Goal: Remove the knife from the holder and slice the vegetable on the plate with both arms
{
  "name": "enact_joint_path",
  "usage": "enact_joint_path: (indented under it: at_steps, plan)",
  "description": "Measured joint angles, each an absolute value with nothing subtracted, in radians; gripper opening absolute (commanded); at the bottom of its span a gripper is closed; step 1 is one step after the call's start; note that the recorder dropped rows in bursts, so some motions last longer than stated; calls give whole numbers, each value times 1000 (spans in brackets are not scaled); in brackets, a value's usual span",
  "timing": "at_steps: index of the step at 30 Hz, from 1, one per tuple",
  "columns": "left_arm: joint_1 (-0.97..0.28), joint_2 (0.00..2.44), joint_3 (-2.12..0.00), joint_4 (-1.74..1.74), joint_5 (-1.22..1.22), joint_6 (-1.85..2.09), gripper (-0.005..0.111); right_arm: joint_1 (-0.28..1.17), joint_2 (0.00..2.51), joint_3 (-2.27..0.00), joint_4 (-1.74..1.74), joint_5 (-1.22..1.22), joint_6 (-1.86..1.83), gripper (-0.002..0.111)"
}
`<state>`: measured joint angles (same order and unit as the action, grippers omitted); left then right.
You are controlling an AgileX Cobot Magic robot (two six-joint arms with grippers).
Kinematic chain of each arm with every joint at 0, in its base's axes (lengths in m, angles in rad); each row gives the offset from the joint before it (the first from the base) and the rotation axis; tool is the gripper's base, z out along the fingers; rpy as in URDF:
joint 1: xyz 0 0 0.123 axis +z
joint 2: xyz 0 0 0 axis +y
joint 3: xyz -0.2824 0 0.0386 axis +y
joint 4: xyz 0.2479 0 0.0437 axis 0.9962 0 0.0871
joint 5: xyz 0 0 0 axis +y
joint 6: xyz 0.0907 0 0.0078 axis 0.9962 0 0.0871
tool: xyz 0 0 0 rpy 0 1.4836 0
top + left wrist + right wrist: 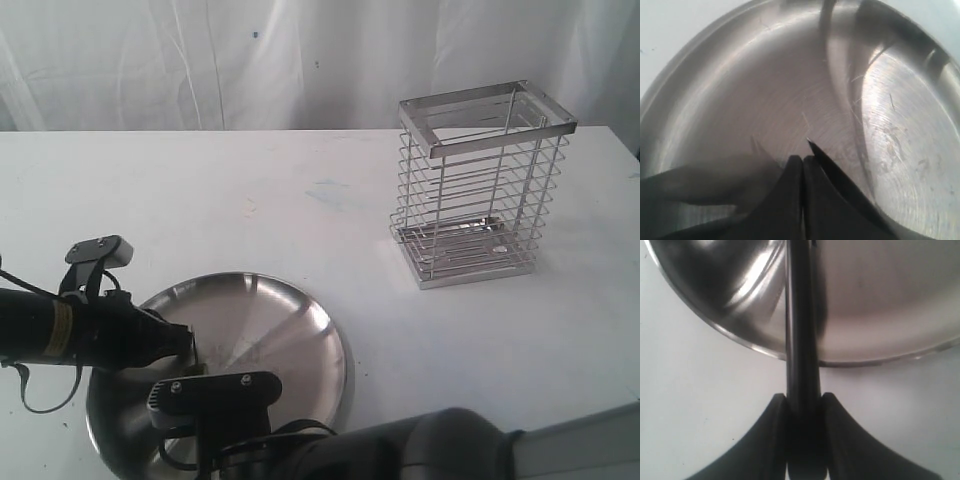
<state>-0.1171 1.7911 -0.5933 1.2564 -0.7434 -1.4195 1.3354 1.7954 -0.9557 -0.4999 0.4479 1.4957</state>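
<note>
The steel plate [290,330] lies at the table's front left. My left gripper [185,345] reaches over it from the left. In the left wrist view this gripper [803,159] is shut just above the plate [740,100], its fingers pressed together with nothing showing between them. The knife's dark pointed blade [840,175] runs beside those fingers. My right gripper [804,396] is shut on the knife's black handle [801,340], which points over the plate's rim [740,335]. The vegetable is hidden. The wire holder [485,185] stands empty at the back right.
The right arm's black body [215,395] covers the plate's front edge. The white table [300,200] stretches between plate and holder. A white curtain [200,60] hangs behind.
</note>
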Motion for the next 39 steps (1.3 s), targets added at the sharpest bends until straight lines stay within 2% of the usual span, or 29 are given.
enact_joint_path:
  at_steps: [10,17,23,28,39]
  plan:
    - [-104,1793,-589,1247,-844,-1419,0,1335,1802,-956,-500,463,1497,0]
    - [-72,1658,-589,1250,-717,-1454,0,1335,1802,-956,-500,463,1497,0]
    - [-70,1630,-589,1266,-902,-1447,0,1335,1802,-956,-500,463,1497,0]
    - [-70,1635,-589,1273,-890,-1449,0,1335,1802,-956,-500,463,1497,0]
    - [-149,1714,-589,1269,-879,-1402,0,1335,1802,-956,-500,463,1497,0]
